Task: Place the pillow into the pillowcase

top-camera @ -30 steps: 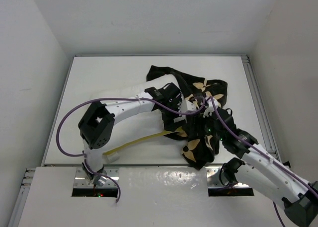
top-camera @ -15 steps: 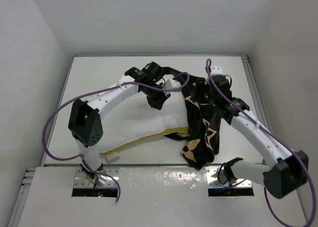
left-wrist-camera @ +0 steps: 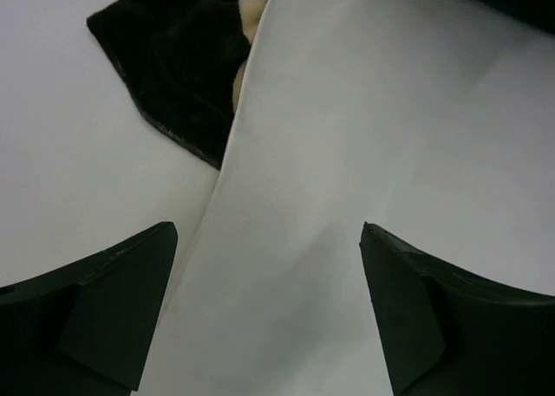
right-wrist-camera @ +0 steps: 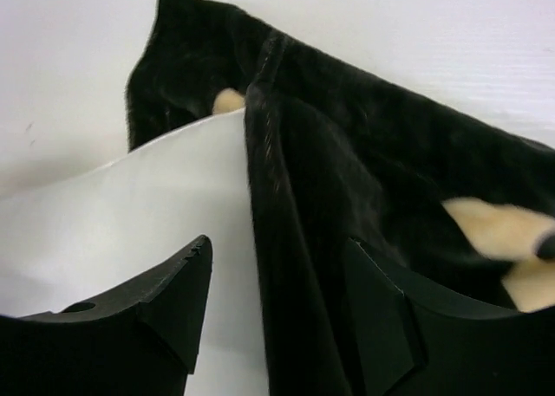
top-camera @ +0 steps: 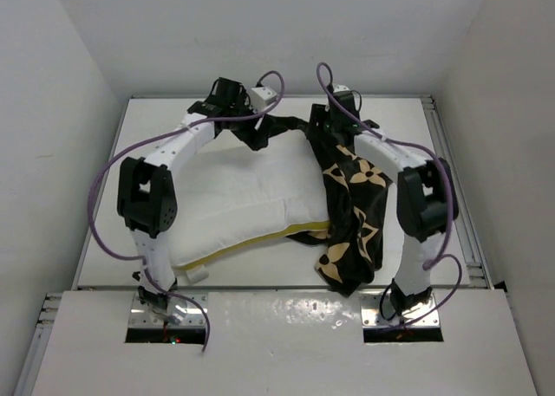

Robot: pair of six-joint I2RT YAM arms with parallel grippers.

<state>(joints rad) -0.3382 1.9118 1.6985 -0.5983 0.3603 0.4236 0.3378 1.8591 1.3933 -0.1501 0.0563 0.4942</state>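
The white pillow (top-camera: 234, 197) lies across the table, its yellow band (top-camera: 251, 240) along the near edge. The black flowered pillowcase (top-camera: 351, 205) drapes over the pillow's right end and runs along its far edge. My left gripper (top-camera: 258, 138) hovers at that far edge, open over bare pillow (left-wrist-camera: 373, 136), its jaws (left-wrist-camera: 269, 231) wide apart, with a pillowcase corner (left-wrist-camera: 173, 58) beyond. My right gripper (top-camera: 323, 134) is open (right-wrist-camera: 279, 244). A fold of pillowcase (right-wrist-camera: 347, 153) stands between its fingers, with a gap on the pillow (right-wrist-camera: 130, 214) side.
The white table (top-camera: 399, 119) is boxed in by white walls at the left, back and right. A metal rail (top-camera: 460, 205) runs along its right edge. A glossy white shelf (top-camera: 277, 318) holds the arm bases at the near edge.
Both arms have swung from the middle of the table out to its far edge. The bunched pillowcase has been drawn out along the pillow's right end, baring more of the pillow.
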